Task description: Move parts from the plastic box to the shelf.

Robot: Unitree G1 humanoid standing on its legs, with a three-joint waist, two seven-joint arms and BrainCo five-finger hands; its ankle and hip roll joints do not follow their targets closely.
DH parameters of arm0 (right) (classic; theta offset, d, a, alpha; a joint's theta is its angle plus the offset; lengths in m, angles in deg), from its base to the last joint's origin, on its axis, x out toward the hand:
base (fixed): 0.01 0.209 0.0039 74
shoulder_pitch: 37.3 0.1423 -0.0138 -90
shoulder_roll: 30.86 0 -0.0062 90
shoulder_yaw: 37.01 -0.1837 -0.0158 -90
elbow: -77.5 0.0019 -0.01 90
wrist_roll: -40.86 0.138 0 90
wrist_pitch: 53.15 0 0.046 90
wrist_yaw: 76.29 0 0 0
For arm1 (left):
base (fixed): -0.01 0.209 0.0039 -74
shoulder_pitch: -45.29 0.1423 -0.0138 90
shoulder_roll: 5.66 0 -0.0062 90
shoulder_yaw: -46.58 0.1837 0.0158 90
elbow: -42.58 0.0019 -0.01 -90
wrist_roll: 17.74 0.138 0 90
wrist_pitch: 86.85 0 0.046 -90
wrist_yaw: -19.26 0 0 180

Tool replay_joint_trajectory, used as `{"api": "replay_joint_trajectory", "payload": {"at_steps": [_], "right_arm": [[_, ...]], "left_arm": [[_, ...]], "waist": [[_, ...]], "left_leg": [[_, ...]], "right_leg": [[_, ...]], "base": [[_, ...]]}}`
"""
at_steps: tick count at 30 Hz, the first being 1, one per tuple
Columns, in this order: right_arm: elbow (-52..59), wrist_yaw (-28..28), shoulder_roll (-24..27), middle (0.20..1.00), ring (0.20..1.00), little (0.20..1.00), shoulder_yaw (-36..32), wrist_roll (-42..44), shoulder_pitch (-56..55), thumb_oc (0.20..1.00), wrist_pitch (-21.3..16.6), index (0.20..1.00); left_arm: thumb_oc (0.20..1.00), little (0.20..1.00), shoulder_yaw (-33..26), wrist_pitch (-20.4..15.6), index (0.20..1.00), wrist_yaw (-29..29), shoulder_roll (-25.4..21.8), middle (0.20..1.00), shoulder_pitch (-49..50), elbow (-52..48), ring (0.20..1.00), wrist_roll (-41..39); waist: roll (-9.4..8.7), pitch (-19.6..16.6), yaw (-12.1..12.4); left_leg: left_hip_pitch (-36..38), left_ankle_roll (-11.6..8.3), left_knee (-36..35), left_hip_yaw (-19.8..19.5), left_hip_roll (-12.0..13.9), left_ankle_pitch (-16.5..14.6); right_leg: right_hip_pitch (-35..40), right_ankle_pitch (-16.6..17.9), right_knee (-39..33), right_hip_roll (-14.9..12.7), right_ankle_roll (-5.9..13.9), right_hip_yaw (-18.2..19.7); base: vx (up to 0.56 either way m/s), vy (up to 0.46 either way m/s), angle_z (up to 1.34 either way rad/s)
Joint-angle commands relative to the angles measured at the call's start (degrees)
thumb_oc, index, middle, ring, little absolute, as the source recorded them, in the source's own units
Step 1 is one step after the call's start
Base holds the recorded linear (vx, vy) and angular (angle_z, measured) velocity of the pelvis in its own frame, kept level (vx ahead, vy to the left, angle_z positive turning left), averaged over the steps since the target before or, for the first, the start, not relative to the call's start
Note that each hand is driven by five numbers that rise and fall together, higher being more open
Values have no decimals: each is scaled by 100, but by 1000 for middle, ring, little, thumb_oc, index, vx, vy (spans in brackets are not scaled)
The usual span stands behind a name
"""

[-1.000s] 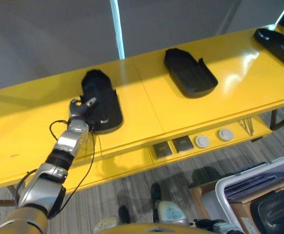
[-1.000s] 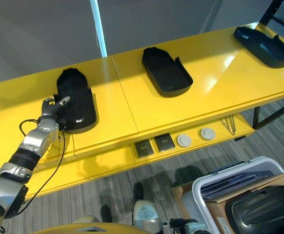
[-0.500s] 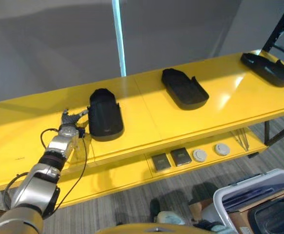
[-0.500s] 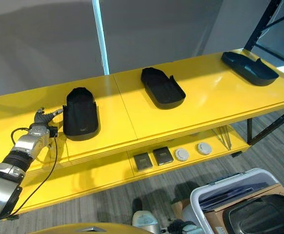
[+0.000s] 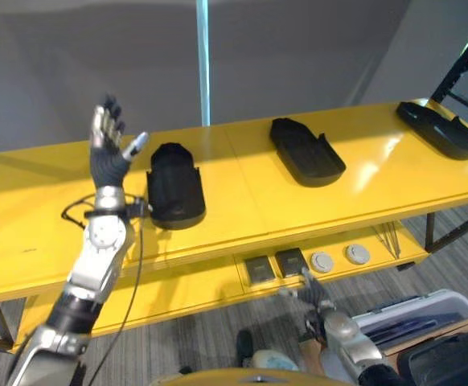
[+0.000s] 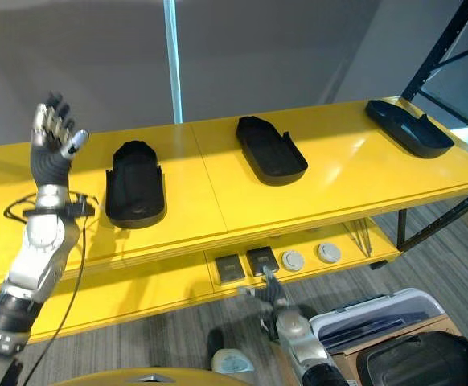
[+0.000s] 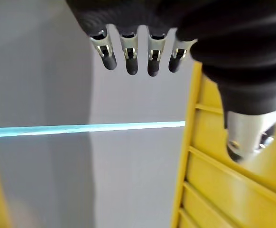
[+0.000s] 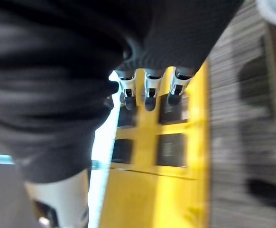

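Left eye view shows the yellow shelf (image 5: 242,189) with three black parts lying on top, spaced well apart so each has its own spot. The nearest part (image 5: 174,186) sits flat with its hollow side up, so it will not tip. The left hand (image 5: 108,149) is up in the air beside that part, with straight, spread fingers and nothing in it. The right hand (image 6: 276,304) is low, in front of the lower shelf, with loose fingers and nothing in it; I think it will go back down without a part. The plastic box (image 6: 379,318) waits on the floor. No writing can be read anywhere.
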Motion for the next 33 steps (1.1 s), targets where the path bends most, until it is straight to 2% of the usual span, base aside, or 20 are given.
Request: {"api": "replay_joint_trajectory", "payload": {"at_steps": [1,3,4,9,15,21,28,33], "right_arm": [[-628,138,166,1000,1000,1000,200,184,87,1000,607,1000],[-1303,169,45,1000,1000,1000,205,431,146,1000,599,1000],[-2051,286,-110,1000,1000,1000,199,642,232,1000,640,1000],[-3124,687,-341,1000,1000,1000,142,1027,297,1000,496,1000],[-3737,964,-414,1000,1000,1000,98,1294,383,1000,595,1000],[-3939,1124,-325,1000,1000,1000,79,1385,516,1000,588,1000],[-3840,1090,-265,1000,1000,1000,90,1619,570,1000,454,1000],[-3825,1086,-251,1000,1000,1000,115,1703,608,1000,384,1000]], "left_arm": [[200,200,131,-396,200,868,-30,200,285,-141,200,185],[200,200,295,-478,200,1162,-60,200,546,-290,200,210],[200,200,474,-523,200,1502,-86,200,747,-371,200,28],[200,200,741,-621,200,1780,-276,200,897,-494,200,-7],[200,200,972,-505,200,2004,-459,200,885,-710,200,-156],[200,200,1341,-266,200,2547,-610,200,975,-905,200,-466],[200,200,1660,-326,200,2388,-720,200,1068,-827,200,-412],[200,200,1786,-415,200,2022,-696,200,995,-653,200,-259]], "waist": [[-26,46,175],[-23,87,301],[-5,127,407],[70,152,547],[189,231,637],[364,397,671],[487,545,617],[536,655,565]], "left_leg": [[-305,-158,-11,-24,290,-311],[-331,-148,-11,-76,280,-320],[-356,-140,-11,-112,264,-330],[-421,-137,-11,-150,238,-325],[-561,-153,-11,-168,228,-279],[-719,-183,-11,-196,222,-225],[-846,-186,-11,-189,198,-178],[-912,-189,-11,-184,185,-148]], "right_leg": [[811,-1069,6,-295,305,-103],[819,-1070,6,-293,293,-164],[823,-1074,6,-290,285,-209],[806,-1069,6,-303,303,-312],[702,-1067,6,-333,318,-388],[544,-1069,6,-357,323,-412],[401,-1052,6,-363,330,-365],[331,-1038,6,-354,313,-333]], "base": [[-20,-32,21],[-28,-22,16],[-22,-6,21],[-1,4,15],[-23,15,9],[-15,15,2],[2,4,0],[1,2,-1]]}}
